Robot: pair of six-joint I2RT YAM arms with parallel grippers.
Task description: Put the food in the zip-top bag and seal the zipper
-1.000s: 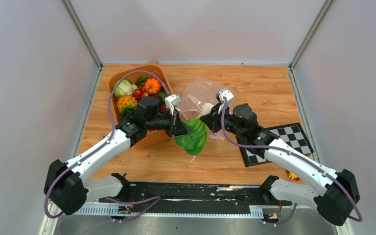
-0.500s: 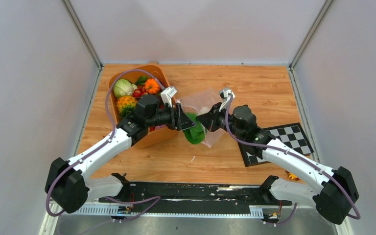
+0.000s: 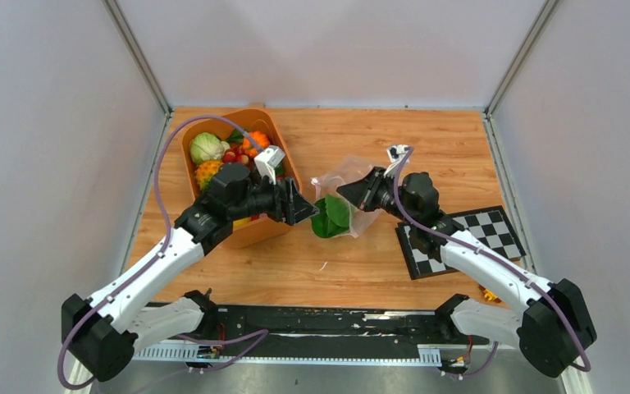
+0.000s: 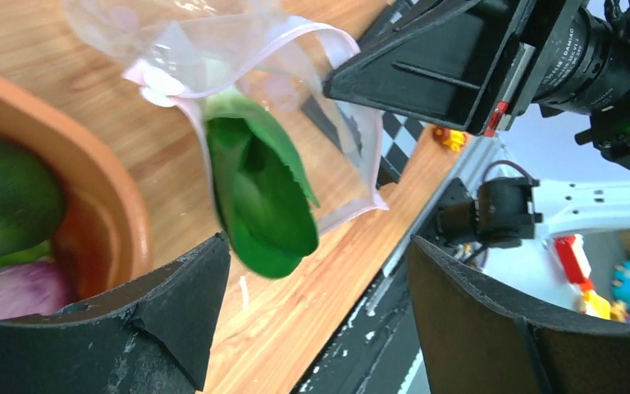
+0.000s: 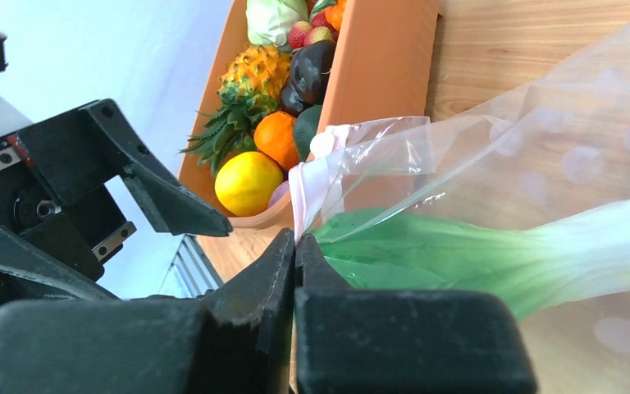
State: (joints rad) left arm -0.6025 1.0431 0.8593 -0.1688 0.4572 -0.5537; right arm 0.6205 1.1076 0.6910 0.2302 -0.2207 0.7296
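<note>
Pinching the zip-top bag [image 3: 359, 174] at its mouth edge, my right gripper [image 3: 346, 191] is clamped flat on the plastic, and the pinkish zipper [image 5: 301, 190] runs up from where I grip. The bag hangs lifted above the table [image 3: 426, 148], its mouth turned toward my left arm.

One piece of food is in it: a single green bok choy [image 3: 330, 217], with its pale stalk deep inside and its dark leaves sticking out of the mouth. My left gripper [image 3: 310, 212] stands just beside those leaves, jaws spread wide with nothing between them.

The other food sits in the one orange tub [image 3: 256, 234]: one pineapple [image 5: 250, 74], one orange [image 5: 277, 138], one lemon [image 5: 246, 182] and one pale cabbage [image 5: 272, 18]. There are two strawberries [image 5: 299, 34], I think, though that corner is cropped. There are also two dark pieces [image 5: 312, 70] I cannot name.

One checkered board [image 3: 467, 238] lies under my right forearm.
</note>
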